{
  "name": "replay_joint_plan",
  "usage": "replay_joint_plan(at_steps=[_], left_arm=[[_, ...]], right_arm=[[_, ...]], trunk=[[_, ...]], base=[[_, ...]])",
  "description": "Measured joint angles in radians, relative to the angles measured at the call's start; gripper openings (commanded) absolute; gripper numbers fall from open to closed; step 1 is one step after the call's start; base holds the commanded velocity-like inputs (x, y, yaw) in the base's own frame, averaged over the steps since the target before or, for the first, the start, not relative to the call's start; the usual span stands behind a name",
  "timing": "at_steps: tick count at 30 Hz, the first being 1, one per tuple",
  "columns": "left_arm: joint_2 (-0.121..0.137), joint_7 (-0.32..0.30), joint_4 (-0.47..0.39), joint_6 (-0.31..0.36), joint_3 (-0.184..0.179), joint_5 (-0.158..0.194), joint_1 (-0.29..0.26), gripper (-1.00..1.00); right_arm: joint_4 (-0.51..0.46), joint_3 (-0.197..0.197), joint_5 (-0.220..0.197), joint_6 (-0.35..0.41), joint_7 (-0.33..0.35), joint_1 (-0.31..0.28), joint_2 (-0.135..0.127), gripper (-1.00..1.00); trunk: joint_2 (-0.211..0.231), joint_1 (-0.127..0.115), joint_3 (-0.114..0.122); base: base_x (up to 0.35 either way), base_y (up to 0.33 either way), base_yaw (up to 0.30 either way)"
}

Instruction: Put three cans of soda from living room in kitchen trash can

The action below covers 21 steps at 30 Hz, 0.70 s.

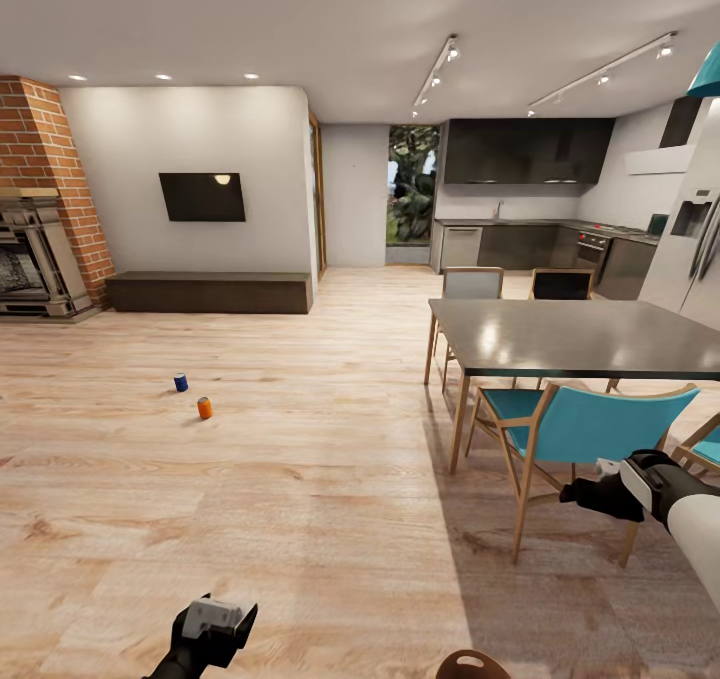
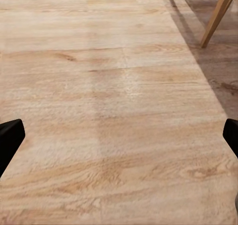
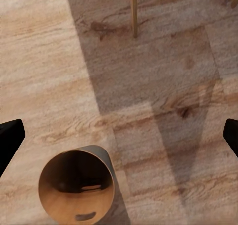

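While the robot stands on the wood floor [image 1: 300, 479], two little soda cans sit far out on the open boards, well away from every wall. The blue can [image 1: 180, 382] is nearer the long dark bench [image 1: 210, 292], and the orange can [image 1: 204, 408] stands just beside it, a bit closer to the robot. A black TV [image 1: 202, 197] hangs on the wall over the bench, and a brick fireplace [image 1: 40, 209] is at the far left. The kitchen [image 1: 540, 199], with its dark cabinets, is at the back on the right, past a grey table [image 1: 580, 337] and blue chairs [image 1: 590, 424]. The trash can [image 3: 77, 191] stands upright on the floor under the right arm, near the table's shadow, and its brown inside looks empty; its rim also peeks in at the bottom edge of the head view. The left gripper [image 2: 119, 135] is wide open over bare boards and holds nothing. The right gripper [image 3: 119, 135] is wide open too, and it holds nothing.
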Motion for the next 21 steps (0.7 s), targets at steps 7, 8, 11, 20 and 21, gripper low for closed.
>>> replay_joint_plan(at_steps=[7,8,11,20,21], left_arm=[[0.000,0.001,0.001,0.005,0.002,-0.001,0.000,1.00],[0.000,0.001,0.001,0.006,0.002,-0.001,0.000,1.00],[0.000,0.001,0.001,0.007,0.002,-0.001,-0.001,1.00],[0.000,0.001,0.001,0.009,0.003,-0.002,0.000,1.00],[0.000,0.001,0.001,0.009,0.003,-0.002,0.000,1.00]], right_arm=[[0.002,-0.001,0.002,0.001,-0.006,0.000,0.000,1.00],[0.002,-0.001,0.003,0.001,-0.007,0.000,0.001,1.00],[0.003,-0.001,0.004,0.001,-0.008,0.000,0.005,1.00],[0.003,-0.001,0.008,0.002,-0.005,0.000,0.007,1.00],[0.003,0.000,0.008,0.002,-0.004,0.000,0.007,1.00]], trunk=[[-0.028,0.015,-0.012],[-0.035,0.019,-0.016],[-0.056,0.031,-0.025],[-0.119,0.065,-0.053],[-0.126,0.069,-0.056]], base=[[0.000,0.000,0.000],[0.000,0.000,0.000],[0.000,0.000,0.000],[0.000,0.000,0.000],[0.000,0.000,0.000]])
